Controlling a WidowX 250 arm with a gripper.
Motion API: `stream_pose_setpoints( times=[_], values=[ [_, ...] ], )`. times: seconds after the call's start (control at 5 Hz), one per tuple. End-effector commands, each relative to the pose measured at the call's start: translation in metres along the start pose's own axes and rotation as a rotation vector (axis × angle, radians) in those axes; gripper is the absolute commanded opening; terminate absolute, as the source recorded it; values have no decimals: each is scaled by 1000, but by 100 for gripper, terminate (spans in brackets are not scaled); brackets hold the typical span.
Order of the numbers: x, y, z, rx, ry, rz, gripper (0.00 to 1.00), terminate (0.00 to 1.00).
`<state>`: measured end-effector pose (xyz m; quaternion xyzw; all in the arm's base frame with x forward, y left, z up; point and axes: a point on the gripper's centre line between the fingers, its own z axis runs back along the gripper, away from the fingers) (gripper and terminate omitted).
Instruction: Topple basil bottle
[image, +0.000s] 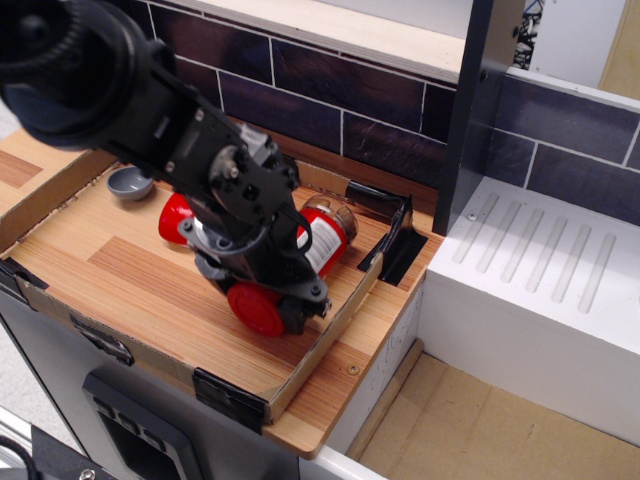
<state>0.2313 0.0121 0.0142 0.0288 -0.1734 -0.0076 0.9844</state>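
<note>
The basil bottle (325, 243) lies almost flat on the wooden tray floor (120, 265). Its red lid (256, 309) points to the front, near the tray's front right wall, and its clear base points to the back right corner. My gripper (272, 283) is low over the bottle's lid end and looks shut on the bottle just behind the lid. The black arm hides the bottle's neck and most of the fingers.
A red-and-white sushi toy (174, 214) sits behind the arm, partly hidden. A grey bowl (127, 183) stands at the tray's back left. Low cardboard walls (325, 340) ring the tray. A dark post (478, 110) and a white ribbed drainer (540, 270) stand to the right.
</note>
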Motion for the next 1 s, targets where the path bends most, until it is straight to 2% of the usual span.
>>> stream_pose_setpoints(
  times=[0.0, 0.2, 0.4, 0.6, 0.8],
  values=[
    [20, 5, 22, -64, -62, 76, 100, 0],
    [34, 10, 40, -86, -72, 124, 100, 0],
    [50, 15, 52, -75, -92, 158, 100, 0],
    [50, 15, 52, -75, -92, 158, 100, 0],
    [50, 15, 52, -75, -92, 158, 100, 100]
  ],
)
